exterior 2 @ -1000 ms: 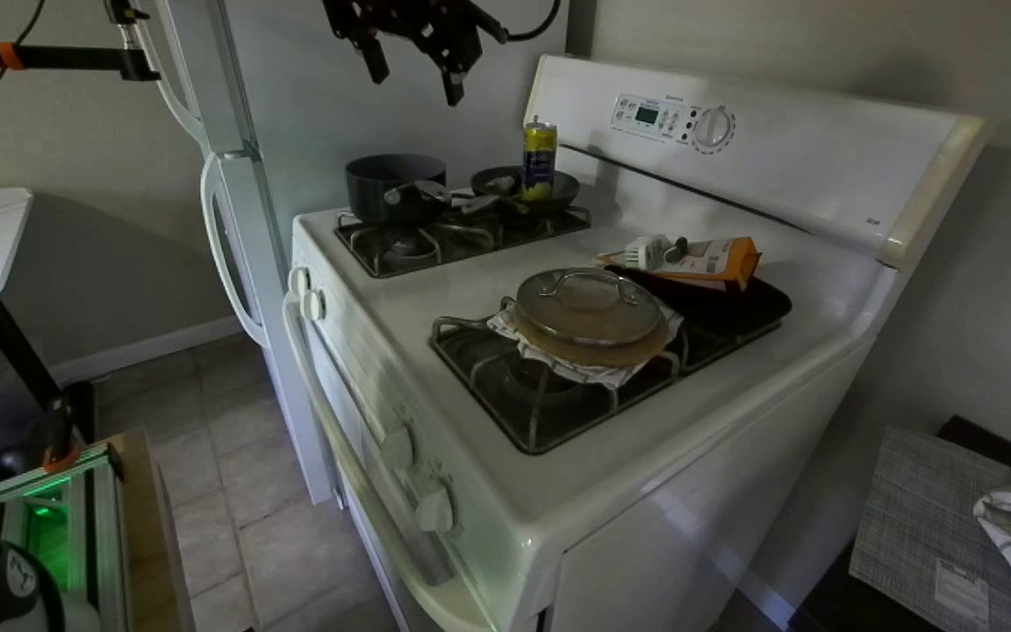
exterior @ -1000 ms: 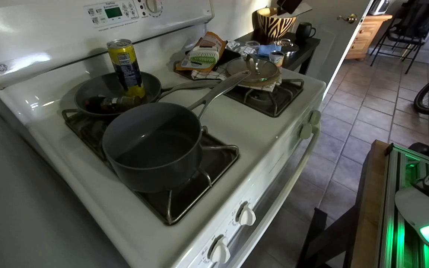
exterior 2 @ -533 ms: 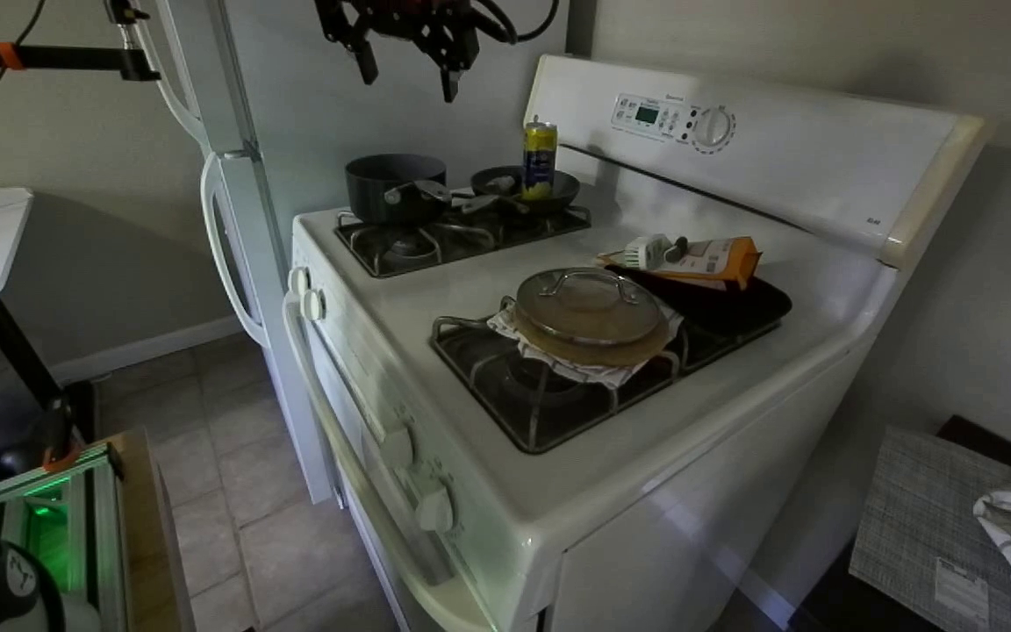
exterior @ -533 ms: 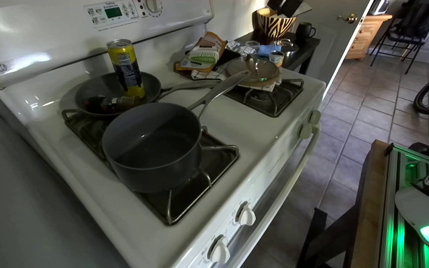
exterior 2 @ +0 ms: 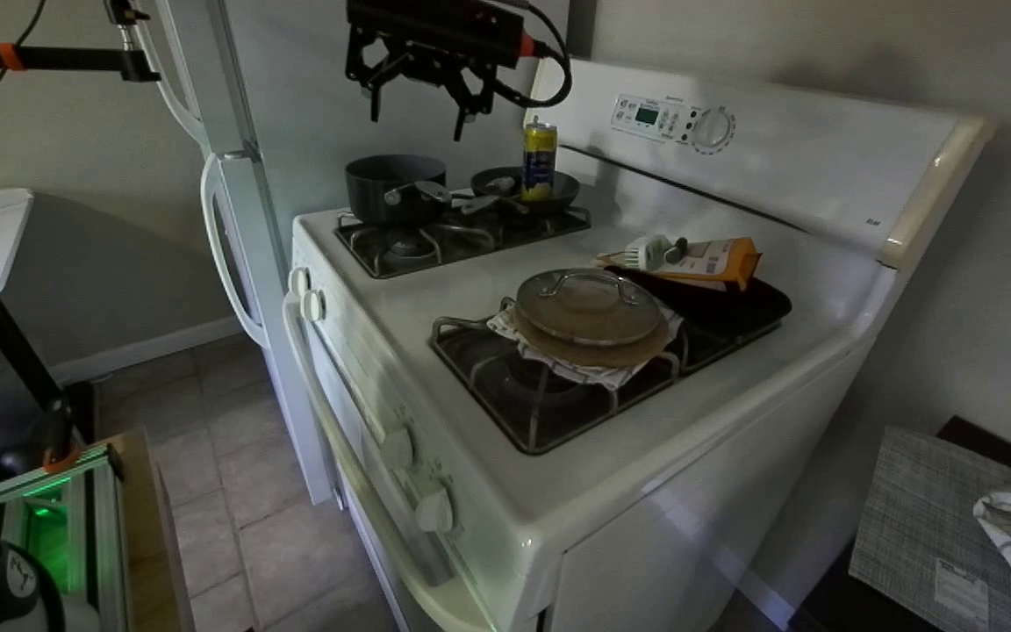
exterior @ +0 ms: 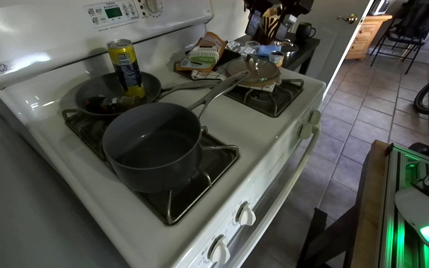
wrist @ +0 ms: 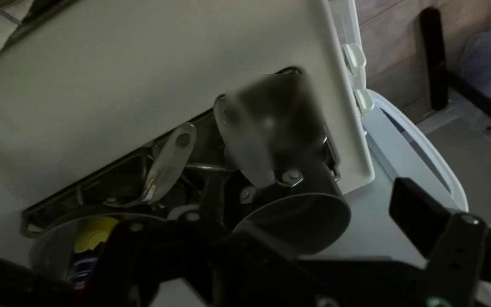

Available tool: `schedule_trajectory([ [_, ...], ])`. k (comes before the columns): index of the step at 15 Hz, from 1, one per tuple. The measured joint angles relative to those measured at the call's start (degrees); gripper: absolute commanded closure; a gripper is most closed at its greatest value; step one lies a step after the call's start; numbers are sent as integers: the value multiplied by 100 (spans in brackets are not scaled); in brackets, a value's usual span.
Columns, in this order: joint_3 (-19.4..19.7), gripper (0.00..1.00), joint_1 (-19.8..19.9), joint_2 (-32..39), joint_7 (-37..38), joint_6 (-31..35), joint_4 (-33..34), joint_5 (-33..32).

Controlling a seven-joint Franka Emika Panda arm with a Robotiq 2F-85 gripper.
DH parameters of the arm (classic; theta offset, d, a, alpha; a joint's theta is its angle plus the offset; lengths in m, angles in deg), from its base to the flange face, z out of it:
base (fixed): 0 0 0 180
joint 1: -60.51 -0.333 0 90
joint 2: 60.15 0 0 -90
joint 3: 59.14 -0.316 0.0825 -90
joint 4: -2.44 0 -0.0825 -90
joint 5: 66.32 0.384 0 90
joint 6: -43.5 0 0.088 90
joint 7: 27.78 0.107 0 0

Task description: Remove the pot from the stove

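Pot (exterior: 153, 158) sits on the stove (exterior: 244, 130) beside a frying pan (exterior: 97, 87) in an exterior view. In an exterior view the pincer (exterior 2: 417, 129) hangs higher than the pot, released. The wrist view shows the pincer's fingers (wrist: 418, 213) spread, the pot beyond.

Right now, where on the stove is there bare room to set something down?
The white middle strip of the stove is bare, between the grates under the pot and the glass lid; two handles point toward it. Crowded: the back, with a can in the frying pan, and an orange packet and brush behind the lid.
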Motion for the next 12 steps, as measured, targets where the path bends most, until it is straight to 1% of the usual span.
schedule_trajectory([
  [2,-80,0,117,399,-264,-269,345,27],
  [4,-108,0,134,566,-314,-314,487,32],
  [5,-203,0,226,581,-314,-315,495,32],
  [7,-523,0,532,618,-497,-299,497,-21],
  [9,-786,0,727,736,-815,-172,516,-183],
  [12,-1117,0,866,1021,-1432,329,606,-428],
])
